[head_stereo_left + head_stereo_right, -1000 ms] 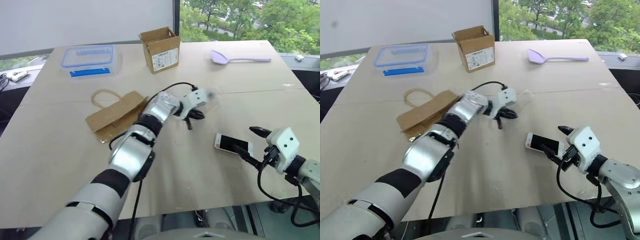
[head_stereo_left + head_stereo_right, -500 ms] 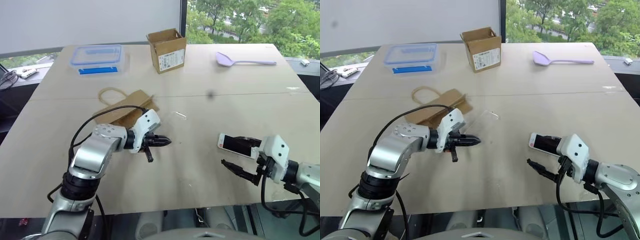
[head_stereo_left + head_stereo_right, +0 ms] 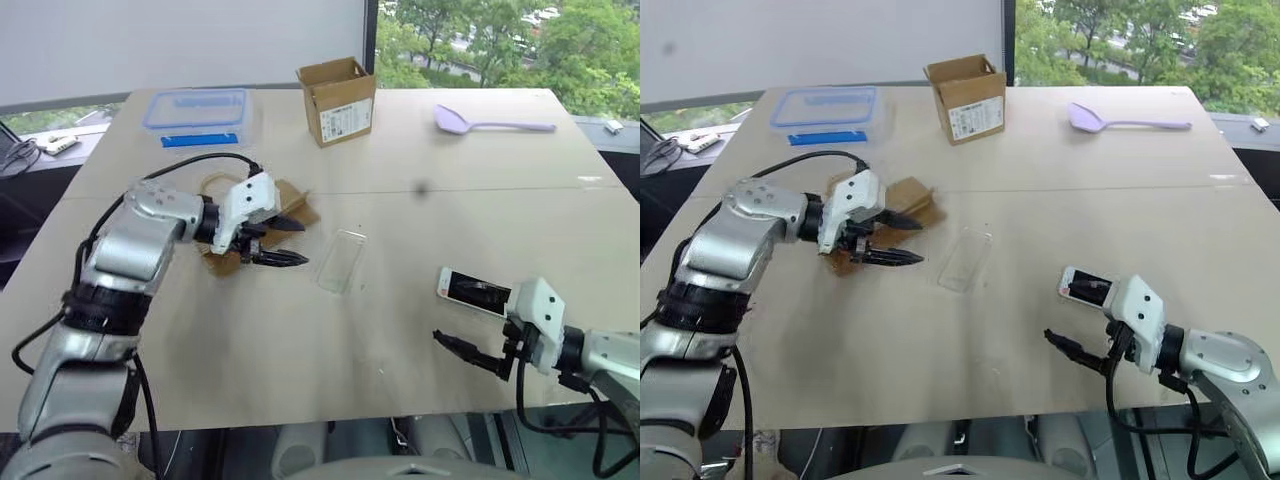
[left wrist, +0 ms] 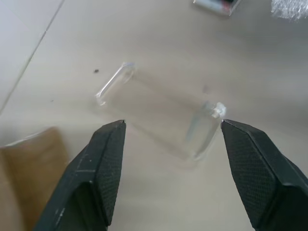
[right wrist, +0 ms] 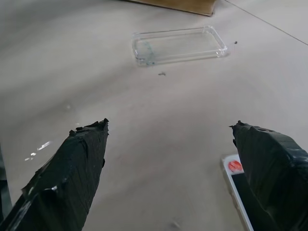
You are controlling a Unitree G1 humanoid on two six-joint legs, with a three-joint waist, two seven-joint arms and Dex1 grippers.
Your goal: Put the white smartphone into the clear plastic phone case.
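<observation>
Well back on the table (image 3: 400, 330) sit a clear food box with a blue-rimmed lid (image 3: 194, 112), an open cardboard box (image 3: 338, 99) and a lilac spoon (image 3: 492, 122), all far from both sets of fingers. A brown paper bag (image 3: 262, 222) lies right under and behind the left gripper (image 3: 287, 242). Nothing stands between either gripper and the 2 task things.

The left gripper's 2 black fingers (image 4: 107, 163) are spread apart and hold nothing. The clear plastic phone case (image 3: 342, 260) lies flat on the table just past their tips, apart from them; in the left wrist view it sits between and beyond the 2 tips (image 4: 161, 113).

The right gripper (image 3: 475, 340) hangs low near the table's front edge, its 2 fingers (image 5: 79, 159) parted wide and empty. The white smartphone (image 3: 474, 291) lies screen up just beside one finger, not gripped; whether it touches I cannot tell. The case lies well ahead of these tips.
</observation>
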